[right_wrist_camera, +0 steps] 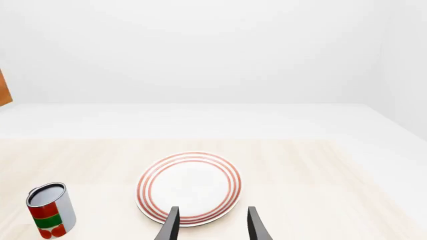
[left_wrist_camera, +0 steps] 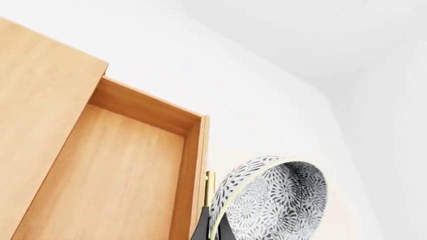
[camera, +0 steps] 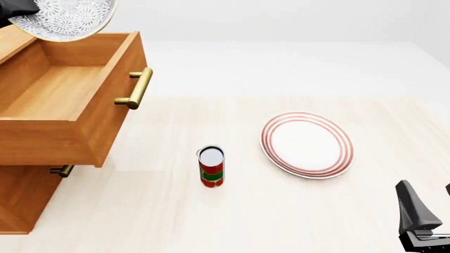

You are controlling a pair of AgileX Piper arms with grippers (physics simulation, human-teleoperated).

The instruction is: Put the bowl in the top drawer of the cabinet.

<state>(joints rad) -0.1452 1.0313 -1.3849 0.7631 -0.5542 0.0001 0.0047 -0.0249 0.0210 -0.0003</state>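
The cabinet (camera: 21, 200) fills the left edge of the front view, and its top drawer (camera: 63, 100) stands pulled out, its cavity open upward and its brass handle (camera: 138, 88) facing frame right. The bowl (camera: 65, 18) hangs in the upper left corner of that view, tilted, just above the drawer's handle side and apart from the wood. It is gripped at its rim by the left gripper (left_wrist_camera: 212, 231), whose dark fingers clamp the pale edge in the left wrist view. My judgement: the drawer cavity does not yet lie directly below the bowl, so moving over it and then lowering is what remains. The right gripper (right_wrist_camera: 210, 222) sits at lower right, its jaws parted and holding nothing, near the red-ringed plate (camera: 307, 144); a can (camera: 211, 166) stands at centre.
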